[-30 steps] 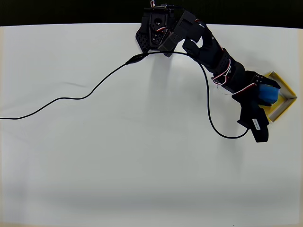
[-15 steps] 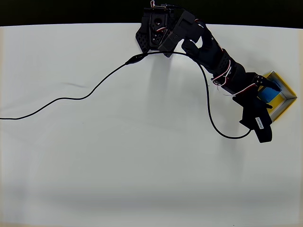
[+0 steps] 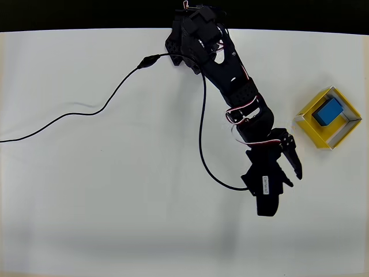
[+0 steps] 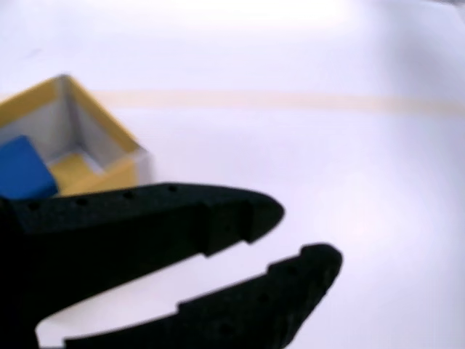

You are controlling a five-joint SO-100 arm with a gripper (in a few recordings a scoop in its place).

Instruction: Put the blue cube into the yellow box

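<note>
- Your small bright-blue matte cube (image 3: 328, 111) sits inside the yellow open-topped box (image 3: 340, 134), on the white bench (image 3: 115, 202).
- Your black fingers (image 4: 290, 218) are narrowly parted, empty, well apart from it.
- Placement looks done; nothing seems left.

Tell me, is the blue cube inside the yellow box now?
Inside. The blue cube lies on the floor of the yellow box, its walls around it.

A white bench (image 3: 115, 208) carries a yellow box (image 3: 340, 131) near its right edge and a black cable (image 3: 86, 112) trailing left.
</note>
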